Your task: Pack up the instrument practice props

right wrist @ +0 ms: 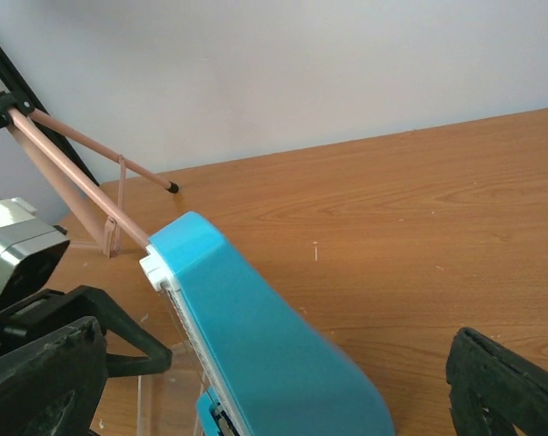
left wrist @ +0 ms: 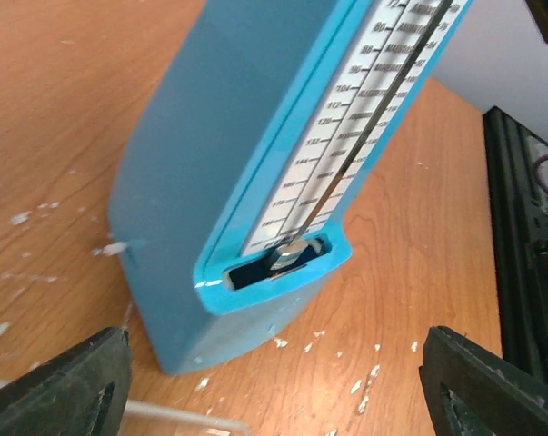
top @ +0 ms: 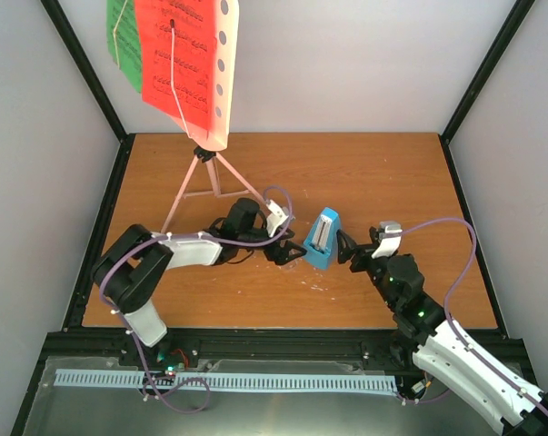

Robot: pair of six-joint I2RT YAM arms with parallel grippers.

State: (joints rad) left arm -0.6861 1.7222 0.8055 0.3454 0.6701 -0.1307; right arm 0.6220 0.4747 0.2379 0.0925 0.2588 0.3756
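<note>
The blue pyramid metronome [top: 321, 239] stands on the wooden table [top: 373, 173] between my two grippers, its scale and pendulum bare. My left gripper [top: 291, 250] is open just left of it. In the left wrist view the metronome [left wrist: 255, 173] fills the space ahead of the open left gripper [left wrist: 274, 409]. My right gripper [top: 348, 251] is open just right of it, and the metronome [right wrist: 274, 354] sits outside its fingers [right wrist: 37, 381]. A clear cover piece [right wrist: 155, 395] lies by the left gripper. The pink tripod stand [top: 205, 177] holds red pages [top: 178, 54] and green pages [top: 121, 36] at the back left.
Grey walls with black frame posts [top: 87, 68] close in the table on three sides. A black rail [top: 255, 343] and a white slotted strip [top: 228, 381] run along the near edge. White flecks [left wrist: 364, 377] dot the wood near the metronome.
</note>
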